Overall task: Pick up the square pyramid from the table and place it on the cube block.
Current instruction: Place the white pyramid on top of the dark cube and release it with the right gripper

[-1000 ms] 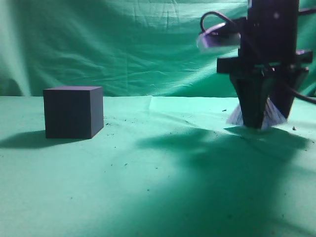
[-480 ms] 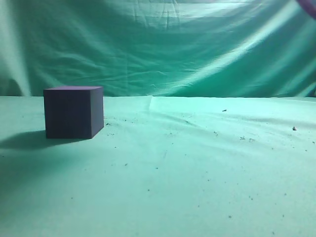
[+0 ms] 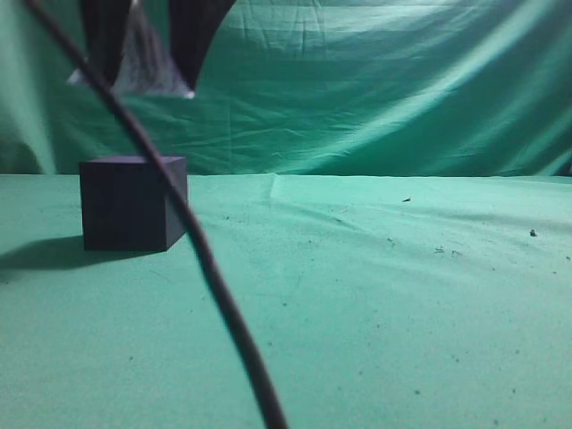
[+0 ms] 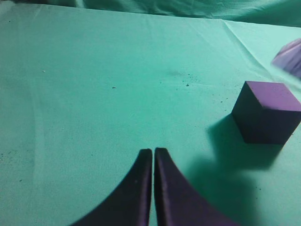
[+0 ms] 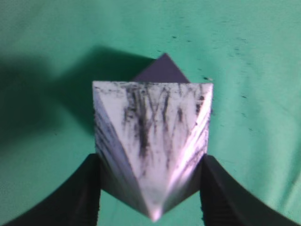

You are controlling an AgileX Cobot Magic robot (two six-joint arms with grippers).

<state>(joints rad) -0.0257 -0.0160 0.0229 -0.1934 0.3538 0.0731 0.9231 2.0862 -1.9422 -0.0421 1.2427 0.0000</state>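
Square pyramid [image 3: 134,63] hangs above the cube block [image 3: 132,204] in exterior view, pinched by the right gripper [image 3: 147,49] for placing, clear of the table [image 3: 375,295]; left wrist view: left gripper [image 4: 153,157] clenched empty, parked aside; right wrist view: fingers [image 5: 80,188] clamp the pyramid's sides, cube directly below

— Where's the square pyramid [image 5: 153,141]?

— Up in the air, pinched between the two fingers of the right tool [image 5: 150,188], above the cube block [image 3: 132,204] with a clear gap between them. It's white to pale lilac, streaked with dark marble-like lines.

— And the cube?

— A plain dark purple-black block with sharp edges, sitting flat on the green speckled desk [image 3: 375,304], casting a shadow to the left in the exterior view.
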